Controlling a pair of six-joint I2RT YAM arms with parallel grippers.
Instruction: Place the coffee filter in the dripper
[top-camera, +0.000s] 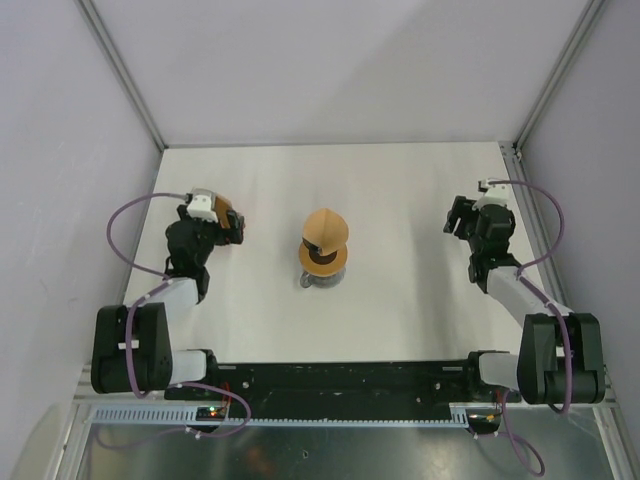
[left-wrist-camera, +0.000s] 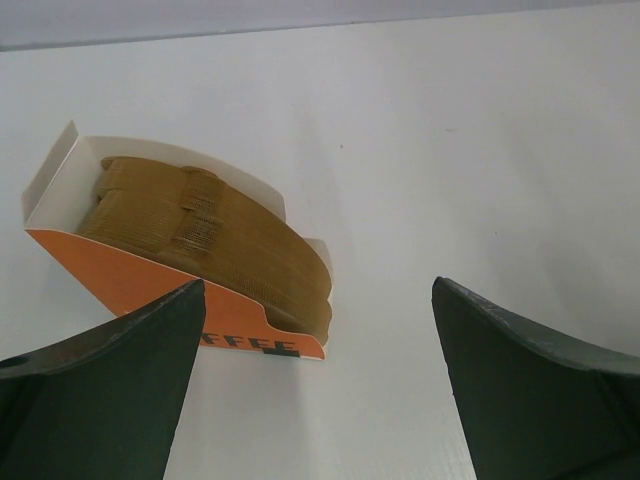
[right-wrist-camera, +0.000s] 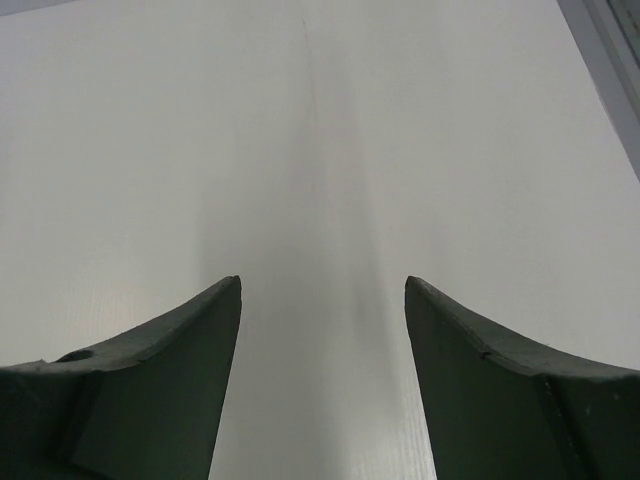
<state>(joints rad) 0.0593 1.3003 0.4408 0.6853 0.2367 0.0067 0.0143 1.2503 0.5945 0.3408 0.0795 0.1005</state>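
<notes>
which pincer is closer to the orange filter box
Left. The left pincer is open right beside the orange filter box; the right pincer is far off on the other side of the table.

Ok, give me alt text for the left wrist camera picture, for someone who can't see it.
An orange and white cardboard holder packed with a stack of brown paper coffee filters stands on the white table, just ahead of the left gripper, toward the picture's left. The gripper's two dark fingers are wide open, holding nothing.
</notes>
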